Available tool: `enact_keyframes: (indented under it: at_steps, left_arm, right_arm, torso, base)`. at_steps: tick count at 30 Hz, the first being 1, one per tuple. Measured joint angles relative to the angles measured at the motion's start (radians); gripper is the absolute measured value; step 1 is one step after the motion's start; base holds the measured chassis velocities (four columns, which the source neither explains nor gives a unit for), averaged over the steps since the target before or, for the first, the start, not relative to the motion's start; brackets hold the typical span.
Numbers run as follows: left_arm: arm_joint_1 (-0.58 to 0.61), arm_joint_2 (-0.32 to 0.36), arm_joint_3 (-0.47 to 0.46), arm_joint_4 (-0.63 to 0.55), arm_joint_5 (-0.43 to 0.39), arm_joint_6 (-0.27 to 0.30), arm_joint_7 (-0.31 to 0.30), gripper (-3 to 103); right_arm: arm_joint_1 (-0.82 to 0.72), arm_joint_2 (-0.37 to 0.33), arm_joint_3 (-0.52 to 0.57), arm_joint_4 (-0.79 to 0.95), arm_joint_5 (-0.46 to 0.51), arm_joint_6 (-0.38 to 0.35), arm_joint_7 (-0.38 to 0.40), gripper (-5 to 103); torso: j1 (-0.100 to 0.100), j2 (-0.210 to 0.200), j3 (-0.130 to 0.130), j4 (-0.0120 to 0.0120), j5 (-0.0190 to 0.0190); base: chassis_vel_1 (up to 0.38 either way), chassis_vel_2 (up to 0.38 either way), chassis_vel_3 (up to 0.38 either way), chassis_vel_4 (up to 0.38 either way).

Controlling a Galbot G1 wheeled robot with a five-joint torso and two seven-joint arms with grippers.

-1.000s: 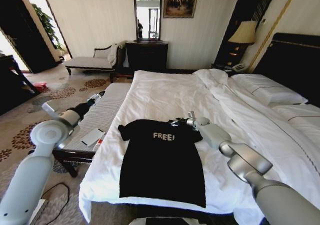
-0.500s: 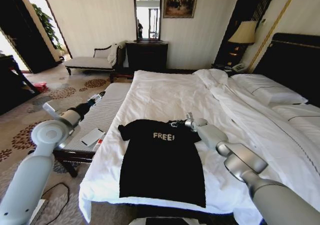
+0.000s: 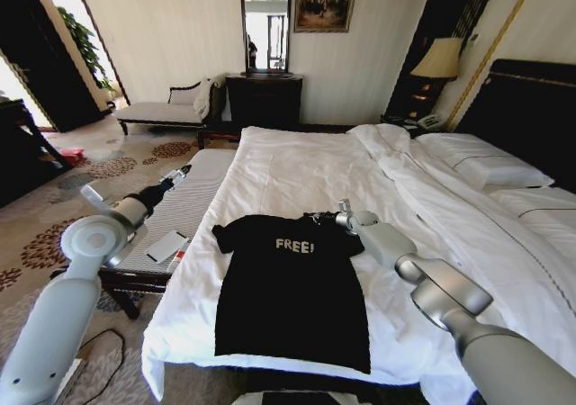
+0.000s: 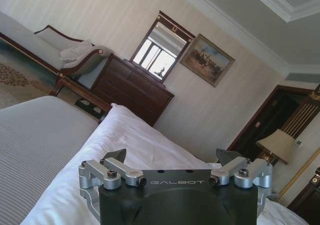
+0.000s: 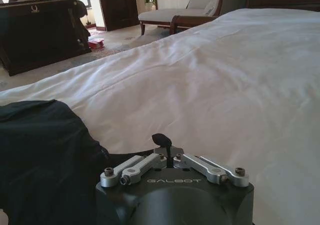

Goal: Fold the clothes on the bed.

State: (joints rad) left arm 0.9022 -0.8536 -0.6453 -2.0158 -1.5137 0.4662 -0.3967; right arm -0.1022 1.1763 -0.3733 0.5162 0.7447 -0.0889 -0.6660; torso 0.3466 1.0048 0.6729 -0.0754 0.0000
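T-shirt [image 3: 290,290]: black, white "FREE" readable, flat near the bed's [image 3: 297,175] foot edge.
My right gripper [image 5: 163,141]: clenched at the shirt's shoulder; "GALBOT" readable.
My left gripper [image 4: 172,157]: spread, above the striped bench [image 3: 184,209].

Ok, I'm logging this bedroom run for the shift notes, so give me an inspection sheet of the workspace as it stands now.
Surface: bed with white sheets, rumpled duvet and pillows toward the headboard.
Job's things: black T-shirt lies flat and unfolded near the foot of the bed, "FREE" lettering facing up.
Clutter: a white flat item on the striped bench beside the bed.
Grippers: right hand shut at the shirt's shoulder by the collar; left hand open above the bench, away from the shirt.
Cables: a dark cable on the carpet beside the bench.
Surroundings: chaise, dark dresser with mirror, lamp, patterned carpet.
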Motion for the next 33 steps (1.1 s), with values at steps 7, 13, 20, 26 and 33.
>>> enact_keyframes:
  at_steps: [7, 13, 20, 26, 33]
  left_arm:
    - [-0.001, -0.003, 0.005, 0.001, 0.002, -0.001, 0.001, 100]
    - [-0.004, -0.001, 0.009, 0.000, 0.002, -0.001, 0.002, 100]
    - [-0.002, 0.001, 0.009, -0.002, 0.002, -0.002, 0.002, 100]
    - [0.004, 0.003, 0.009, 0.001, 0.003, -0.002, 0.002, 100]
    - [0.004, -0.006, 0.010, 0.004, 0.004, -0.002, 0.004, 100]
  right_arm:
    - [0.018, -0.016, 0.021, 0.006, 0.090, 0.028, 0.042, 1]
    - [0.018, -0.042, 0.033, 0.006, 0.111, 0.029, 0.084, 1]
    - [-0.020, -0.079, 0.031, 0.043, 0.106, 0.031, 0.097, 1]
    - [-0.057, -0.117, 0.055, 0.111, 0.131, 0.042, 0.169, 15]
    - [-0.072, -0.209, 0.097, 0.248, 0.258, -0.022, 0.291, 37]
  torso:
    - [0.000, 0.000, 0.000, 0.0002, 0.0000]
    - [0.000, 0.000, 0.000, 0.0002, -0.0001]
    - [0.000, 0.000, 0.000, 0.0001, 0.0000]
    - [0.000, 0.000, 0.000, 0.0003, 0.0004]
    - [0.000, 0.000, 0.000, 0.0000, -0.0002]
  base:
    - [0.000, 0.000, 0.000, 0.000]
    - [0.000, 0.000, 0.000, 0.000]
    - [0.000, 0.000, 0.000, 0.000]
    - [0.000, 0.000, 0.000, 0.000]
    - [0.000, 0.000, 0.000, 0.000]
